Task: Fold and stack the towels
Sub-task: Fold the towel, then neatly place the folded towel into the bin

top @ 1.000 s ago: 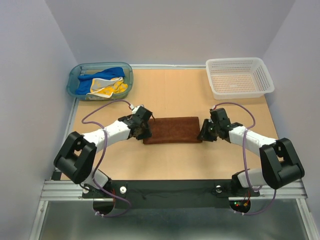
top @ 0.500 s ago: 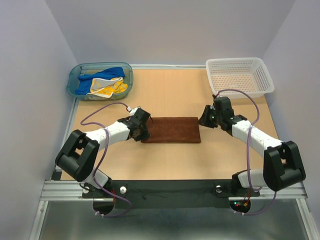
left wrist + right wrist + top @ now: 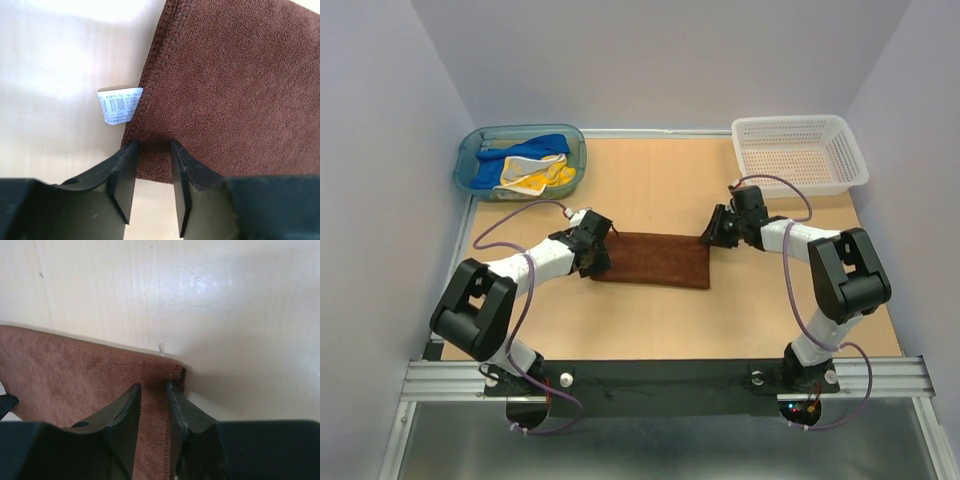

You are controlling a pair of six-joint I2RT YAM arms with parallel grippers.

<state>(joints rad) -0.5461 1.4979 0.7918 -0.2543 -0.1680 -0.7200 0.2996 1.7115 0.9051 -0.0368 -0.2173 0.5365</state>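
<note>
The rust-brown towel (image 3: 650, 260) lies flat as a folded strip in the middle of the table, slightly skewed. My left gripper (image 3: 598, 258) is at its left end, and the left wrist view shows the jaws (image 3: 152, 150) parted over the towel (image 3: 225, 90) at its near edge, beside a white label (image 3: 119, 106). My right gripper (image 3: 712, 235) is at the far right corner, and in the right wrist view it (image 3: 155, 390) is partly open at the towel (image 3: 75, 370). The blue towel (image 3: 545, 145) and the yellow patterned towel (image 3: 535, 178) lie crumpled in the teal tub.
The teal tub (image 3: 467, 170) stands at the back left corner. A white basket (image 3: 795, 182) stands at the back right. Pale walls close in the table on three sides.
My right gripper has moved from the towel's right edge back and left to its far right corner. The towel has shifted left and skewed. My left gripper has moved slightly left with it.
</note>
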